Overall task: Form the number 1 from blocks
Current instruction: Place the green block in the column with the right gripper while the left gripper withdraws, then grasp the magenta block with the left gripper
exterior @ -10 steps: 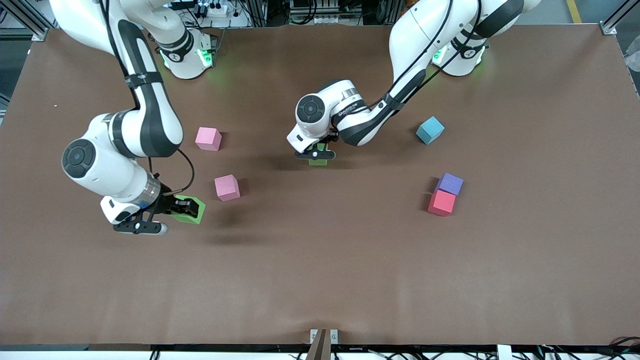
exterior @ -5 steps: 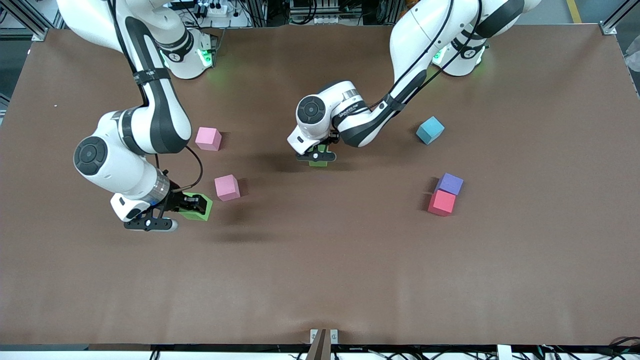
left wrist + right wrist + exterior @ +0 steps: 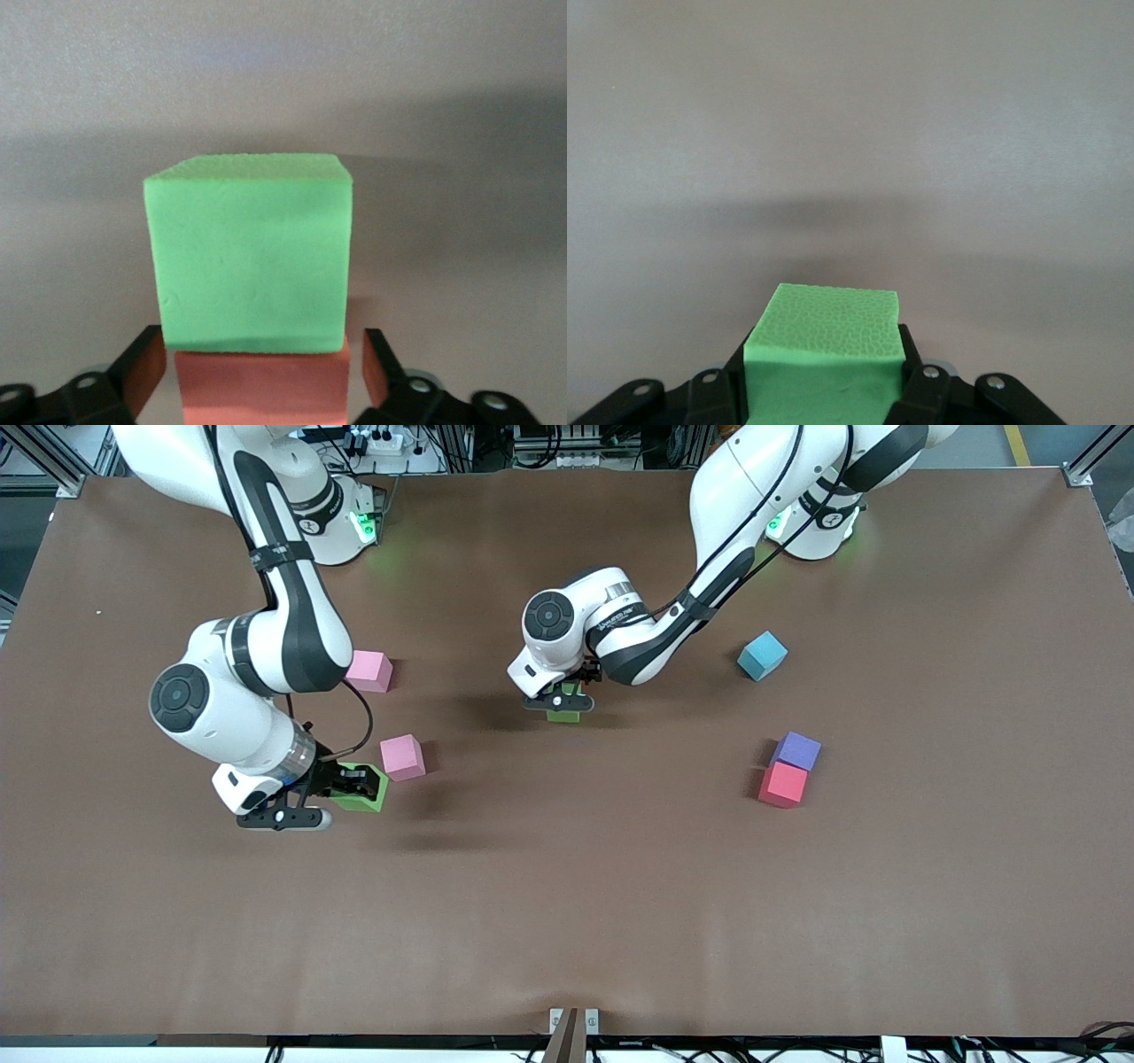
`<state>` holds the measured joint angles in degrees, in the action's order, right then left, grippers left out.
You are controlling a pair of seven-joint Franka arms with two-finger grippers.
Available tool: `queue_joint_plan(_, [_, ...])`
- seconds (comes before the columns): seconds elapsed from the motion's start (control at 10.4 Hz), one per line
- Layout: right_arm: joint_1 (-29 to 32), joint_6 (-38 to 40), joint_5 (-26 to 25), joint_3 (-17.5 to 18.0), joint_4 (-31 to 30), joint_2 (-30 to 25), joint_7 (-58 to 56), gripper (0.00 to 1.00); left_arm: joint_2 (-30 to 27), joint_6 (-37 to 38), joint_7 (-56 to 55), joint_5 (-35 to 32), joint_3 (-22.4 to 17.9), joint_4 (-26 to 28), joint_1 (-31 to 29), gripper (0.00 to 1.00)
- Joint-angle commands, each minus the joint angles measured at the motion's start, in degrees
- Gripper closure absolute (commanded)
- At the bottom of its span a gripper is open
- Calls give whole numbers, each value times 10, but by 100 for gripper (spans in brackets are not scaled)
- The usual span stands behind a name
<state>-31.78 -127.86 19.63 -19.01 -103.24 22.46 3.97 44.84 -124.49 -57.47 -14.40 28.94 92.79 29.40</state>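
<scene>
My right gripper (image 3: 353,786) is shut on a green block (image 3: 365,797), held over bare table next to a pink block (image 3: 402,757); the right wrist view shows this green block (image 3: 824,354) clamped between the fingers. My left gripper (image 3: 560,698) hangs low over mid-table, above a second green block (image 3: 563,714). In the left wrist view that green block (image 3: 252,252) touches an orange block (image 3: 261,385), and the open fingers (image 3: 146,367) stand apart on either side of the orange one. The orange block is hidden in the front view.
Another pink block (image 3: 369,670) lies by the right arm's elbow. A sky-blue block (image 3: 762,655) sits toward the left arm's end. A purple block (image 3: 798,750) and a crimson block (image 3: 783,784) touch each other, nearer the front camera.
The right arm has carried its green block toward the middle of the table, closer to the pink block. The left gripper has barely moved.
</scene>
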Motion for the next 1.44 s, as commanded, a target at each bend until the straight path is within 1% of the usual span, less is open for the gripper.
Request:
queue_joint_plan(0.0, [-21,-15,18,-3,-20,-15,-1,48,-43,33,-25,-14,-2,1,2,0])
queue_joint_plan(0.29, [-61,-48,22,-1,-19,-5,37,49,-105,74,-46,-12,-3,1,-12,0])
queue_joint_plan(0.38, [-72,-65,22,7,-19,1,55,49,-119,81,-43,-12,-2,2,-40,0])
queue_joint_plan(0.58, [-104,-92,22,8,-17,20,101,49,-127,94,-29,-13,-2,8,-79,0])
queue_joint_plan(0.67, [-114,-102,21,8,-17,27,117,49,-127,105,2,-19,-2,15,-99,0])
queue_joint_plan(0.86, [-139,-114,21,8,-11,45,164,49,-135,106,93,-22,-2,36,-160,0])
queue_joint_plan(1.05, [-176,-136,20,7,-5,69,215,49,-133,105,175,-23,-3,49,-205,0])
queue_joint_plan(1.34, [-227,-137,12,5,35,112,309,49,-128,105,275,-63,-2,62,-262,0])
